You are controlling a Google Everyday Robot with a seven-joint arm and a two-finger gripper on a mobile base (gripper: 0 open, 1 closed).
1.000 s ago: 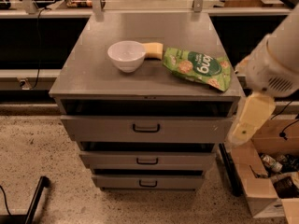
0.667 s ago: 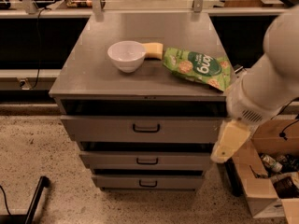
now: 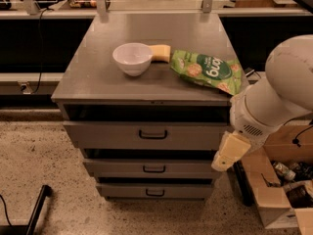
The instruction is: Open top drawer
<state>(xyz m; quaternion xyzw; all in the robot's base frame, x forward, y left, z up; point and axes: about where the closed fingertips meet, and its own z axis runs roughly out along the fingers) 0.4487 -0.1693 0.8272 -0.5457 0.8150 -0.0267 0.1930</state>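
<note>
The top drawer (image 3: 107,135) is a wide grey metal front just under the cabinet top, with a small dark loop handle (image 3: 153,134) at its centre. A dark gap shows above it. Two similar grey drawer fronts sit below it. My gripper (image 3: 230,153) is a cream-coloured piece at the end of the white arm. It hangs at the right end of the drawer fronts, level with the gap between the top and middle drawers, to the right of and below the handle. It touches neither the handle nor the drawer front that I can see.
On the cabinet top (image 3: 93,77) stand a white bowl (image 3: 132,58), a yellow sponge (image 3: 160,52) and a green snack bag (image 3: 208,71). An open cardboard box (image 3: 283,190) with clutter sits on the floor at the right. A dark bar (image 3: 36,209) lies lower left.
The arm has swung left and down, bringing my gripper from beside the cabinet's right edge to the right end of the drawer fronts. The drawers have not moved.
</note>
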